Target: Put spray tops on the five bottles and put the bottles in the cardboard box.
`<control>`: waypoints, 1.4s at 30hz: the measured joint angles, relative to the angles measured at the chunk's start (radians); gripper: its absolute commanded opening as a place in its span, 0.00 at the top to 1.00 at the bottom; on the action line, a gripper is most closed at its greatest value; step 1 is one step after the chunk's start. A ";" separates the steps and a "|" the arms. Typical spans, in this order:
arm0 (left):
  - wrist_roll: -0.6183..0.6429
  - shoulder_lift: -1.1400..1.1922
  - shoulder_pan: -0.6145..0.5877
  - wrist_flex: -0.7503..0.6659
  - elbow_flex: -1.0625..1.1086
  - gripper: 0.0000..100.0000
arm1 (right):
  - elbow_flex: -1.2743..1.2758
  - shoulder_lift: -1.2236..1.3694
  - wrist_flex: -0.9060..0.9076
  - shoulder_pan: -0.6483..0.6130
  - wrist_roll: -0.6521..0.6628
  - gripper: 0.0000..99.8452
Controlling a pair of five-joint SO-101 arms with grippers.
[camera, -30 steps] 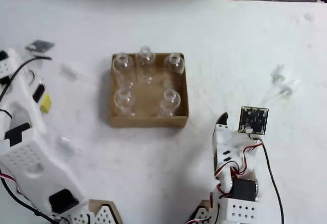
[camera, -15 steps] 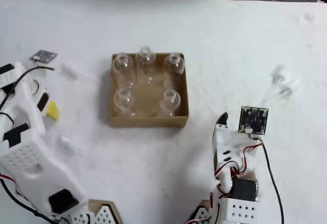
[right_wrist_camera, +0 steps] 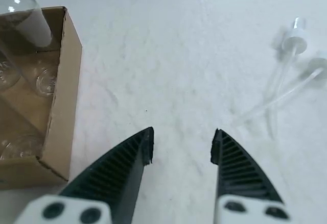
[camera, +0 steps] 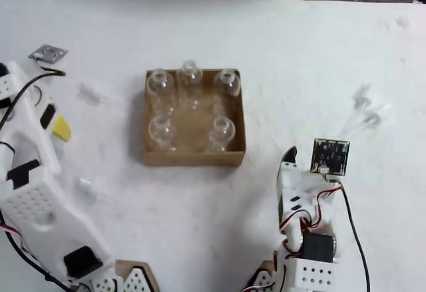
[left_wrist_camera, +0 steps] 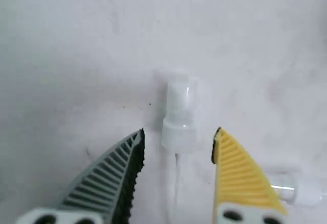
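White table (camera: 299, 52), square cardboard box (camera: 193, 157)

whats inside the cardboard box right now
Five clear bottles stand in the cardboard box, three at the back, two in front, all with bare necks. They cover parts of the box floor.

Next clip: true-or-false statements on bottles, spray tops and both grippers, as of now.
1. All five bottles stand in the cardboard box. True.
2. The bottles wear spray tops. False: their necks are bare.
3. The left gripper is open, a spray top lying ahead of its gap. True.
4. The right gripper is shut on a spray top. False: it is open and empty; two spray tops lie apart on the table.
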 measured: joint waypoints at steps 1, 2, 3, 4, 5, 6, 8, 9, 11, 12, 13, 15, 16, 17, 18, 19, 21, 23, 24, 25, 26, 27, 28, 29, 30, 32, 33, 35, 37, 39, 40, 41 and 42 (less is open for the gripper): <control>0.000 0.021 0.005 -0.003 0.000 0.79 | 0.000 0.000 0.000 0.000 0.000 0.83; 0.000 0.043 0.009 -0.006 0.000 0.79 | 0.000 0.000 0.000 0.000 0.000 0.83; 0.000 0.066 0.014 -0.006 -0.006 0.79 | 0.000 0.000 0.000 0.000 0.000 0.83; 0.000 0.086 0.018 -0.009 -0.023 0.79 | 0.000 0.000 0.000 0.000 0.000 0.83; 0.000 0.104 0.021 -0.011 -0.040 0.79 | 0.000 0.000 0.000 0.000 0.000 0.83; 0.000 0.120 0.025 -0.008 -0.064 0.79 | 0.000 0.000 0.000 0.000 0.000 0.83; 0.000 0.147 0.025 -0.011 -0.104 0.79 | 0.000 0.000 0.000 0.000 0.000 0.83; 0.000 0.158 0.023 -0.011 -0.120 0.79 | 0.000 0.000 0.000 0.000 0.000 0.83; 0.021 0.173 0.025 -0.011 -0.143 0.82 | 0.000 0.000 0.000 0.000 0.000 0.83; 0.032 0.176 0.026 -0.011 -0.147 0.85 | 0.000 0.000 0.000 0.000 0.000 0.83; 0.040 0.176 0.026 -0.012 -0.149 0.89 | 0.000 0.000 0.000 0.000 0.000 0.83; 0.051 0.183 0.026 -0.008 -0.158 0.97 | 0.000 0.000 0.000 0.000 0.000 0.83; 0.052 0.183 0.026 0.002 -0.160 0.99 | 0.000 0.000 0.000 0.000 0.000 0.83; 0.054 0.183 0.031 0.009 -0.160 0.97 | 0.000 0.000 0.000 0.000 0.000 0.83; 0.054 0.183 0.035 0.011 -0.160 0.96 | 0.000 0.000 0.000 0.000 0.000 0.83; 0.054 0.183 0.040 0.012 -0.160 0.95 | 0.000 0.000 0.000 0.000 0.000 0.83; 0.054 0.183 0.044 0.029 -0.160 0.94 | 0.000 0.000 0.000 0.000 0.000 0.83; 0.054 0.183 0.052 0.052 -0.164 0.94 | 0.000 0.000 0.000 0.000 0.000 0.83; 0.054 0.183 0.055 0.063 -0.166 0.94 | 0.000 0.000 0.000 0.000 0.000 0.83; 0.054 0.183 0.058 0.078 -0.166 0.94 | 0.000 0.000 0.000 -0.002 0.000 0.83; 0.054 0.183 0.061 0.092 -0.166 0.94 | 0.000 0.000 0.000 -0.002 0.000 0.83; 0.054 0.183 0.068 0.106 -0.166 0.94 | 0.000 0.000 0.000 0.000 0.000 0.83; 0.054 0.183 0.072 0.123 -0.166 0.94 | 0.000 0.000 0.000 0.000 0.000 0.83; 0.054 0.183 0.078 0.144 -0.172 0.94 | 0.000 0.000 0.000 0.000 0.000 0.83; 0.054 0.184 0.083 0.173 -0.195 0.94 | 0.000 0.000 0.000 0.000 0.000 0.83; 0.057 0.183 0.094 0.238 -0.256 0.94 | 0.000 0.000 0.000 0.000 0.000 0.83; 0.064 0.178 0.097 0.258 -0.285 0.94 | 0.000 0.000 0.000 0.000 0.000 0.83; 0.095 0.158 0.101 0.270 -0.325 0.94 | 0.000 0.000 0.000 0.000 0.000 0.83; 0.143 0.112 0.104 0.273 -0.342 0.94 | 0.000 0.000 0.000 0.000 0.000 0.83; 0.198 0.048 0.107 0.275 -0.348 0.94 | 0.000 0.000 0.000 -0.002 0.000 0.83; 0.230 0.009 0.109 0.275 -0.348 0.94 | 0.000 0.000 0.000 0.000 0.000 0.83; 0.256 -0.032 0.109 0.275 -0.348 0.94 | 0.000 0.000 0.000 0.000 0.000 0.83; 0.276 -0.075 0.107 0.278 -0.348 0.94 | 0.000 0.000 0.000 0.000 0.000 0.83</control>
